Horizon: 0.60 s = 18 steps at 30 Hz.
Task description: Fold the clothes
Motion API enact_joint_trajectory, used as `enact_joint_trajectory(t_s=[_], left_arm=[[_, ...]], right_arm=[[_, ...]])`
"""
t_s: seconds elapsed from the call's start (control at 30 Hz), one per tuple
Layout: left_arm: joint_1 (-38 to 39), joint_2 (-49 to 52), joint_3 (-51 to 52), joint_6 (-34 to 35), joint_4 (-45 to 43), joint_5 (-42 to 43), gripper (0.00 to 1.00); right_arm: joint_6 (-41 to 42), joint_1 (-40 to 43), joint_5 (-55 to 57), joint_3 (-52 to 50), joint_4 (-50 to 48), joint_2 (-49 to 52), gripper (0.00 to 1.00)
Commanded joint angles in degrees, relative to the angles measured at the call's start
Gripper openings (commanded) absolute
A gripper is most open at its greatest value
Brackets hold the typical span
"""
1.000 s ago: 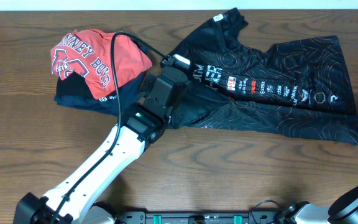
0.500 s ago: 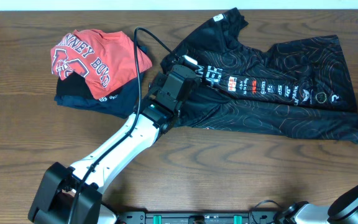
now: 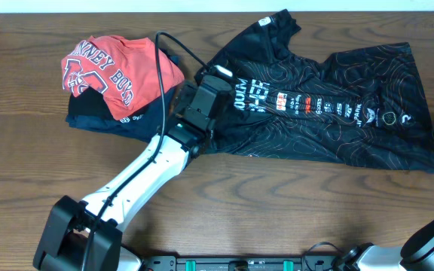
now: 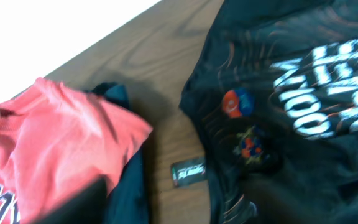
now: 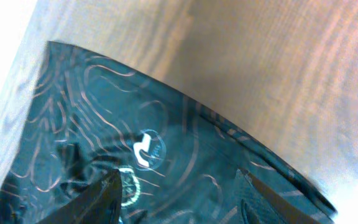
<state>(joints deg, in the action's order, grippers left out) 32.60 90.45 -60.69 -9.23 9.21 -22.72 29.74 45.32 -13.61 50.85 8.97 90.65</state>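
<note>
The black jersey [image 3: 330,113] lies spread flat on the surface [image 3: 277,203], reaching from under the left gripper [image 3: 218,79] across to the right gripper [image 5: 179,186]. The red T-shirt [image 3: 115,68] sits on a folded navy garment [image 3: 104,120], just beyond the left gripper on the side away from the jersey.

The overhead hides the left gripper's jaws, but its wrist view shows that they stand open. That wrist view alone shows a small black label [image 4: 187,172] and a round red-and-blue badge [image 4: 237,102]. Only the right wrist view shows the right gripper's fingers [image 5: 107,196] standing apart above the jersey's corner.
</note>
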Motion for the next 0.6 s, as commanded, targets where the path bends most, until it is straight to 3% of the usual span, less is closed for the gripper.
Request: enact_joint_trajectory(t_s=[0.0,0.13,0.33,0.57], left_arm=[[-1.4,0.1,-1.2,2.1,2.4,-0.9,0.98],[-2.2,0.1,-1.2,9.1,9.9,1.8,0.98],[-4.4,0.3,0.8,9.6,15.4,16.2,0.98],[-5.7,2.8,1.4,9.6,17.2,20.4,0.98]], right_arm=[[-0.2,1.9,-1.5,0.9,2.4,0.2,0.57],[-2.0,2.3,-1.7,0.9,7.4,0.2,0.59],[-3.7,1.8,-3.5,0.9,11.7,0.2,0.57],[-3.7,1.1,-0.4,0.9,17.9,0.5,0.56]])
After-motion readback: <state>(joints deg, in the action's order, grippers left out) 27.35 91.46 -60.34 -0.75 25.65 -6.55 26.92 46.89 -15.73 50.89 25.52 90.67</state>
